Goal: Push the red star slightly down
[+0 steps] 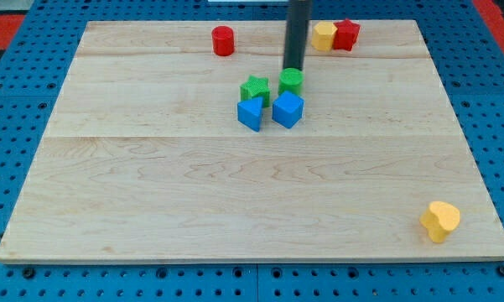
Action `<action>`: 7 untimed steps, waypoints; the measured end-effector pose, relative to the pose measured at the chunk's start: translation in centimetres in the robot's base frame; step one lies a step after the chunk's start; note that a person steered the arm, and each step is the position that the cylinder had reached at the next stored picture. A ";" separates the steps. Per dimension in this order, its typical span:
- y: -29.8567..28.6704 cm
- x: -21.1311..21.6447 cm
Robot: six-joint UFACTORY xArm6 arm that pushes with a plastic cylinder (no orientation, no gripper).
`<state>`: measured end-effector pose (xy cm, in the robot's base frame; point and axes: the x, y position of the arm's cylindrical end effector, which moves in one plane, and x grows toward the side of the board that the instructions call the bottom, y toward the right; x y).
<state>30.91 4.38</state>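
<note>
The red star (347, 33) sits near the view's top right, touching a yellow block (323, 36) on its left. My tip (292, 70) is at the end of the dark rod, just above the green cylinder (291, 81) near the top centre, well to the left of and below the red star.
A green star (254, 88), a blue block (250, 113) and a blue cube (288, 110) cluster under the tip. A red cylinder (223, 40) stands at the top, left of the rod. A yellow block (439, 221) lies at the bottom right. The wooden board (151, 193) rests on blue pegboard.
</note>
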 end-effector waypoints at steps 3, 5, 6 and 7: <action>-6.4 -3.5; -3.4 -9.7; -3.4 -11.5; -3.4 -11.6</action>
<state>19.34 1.00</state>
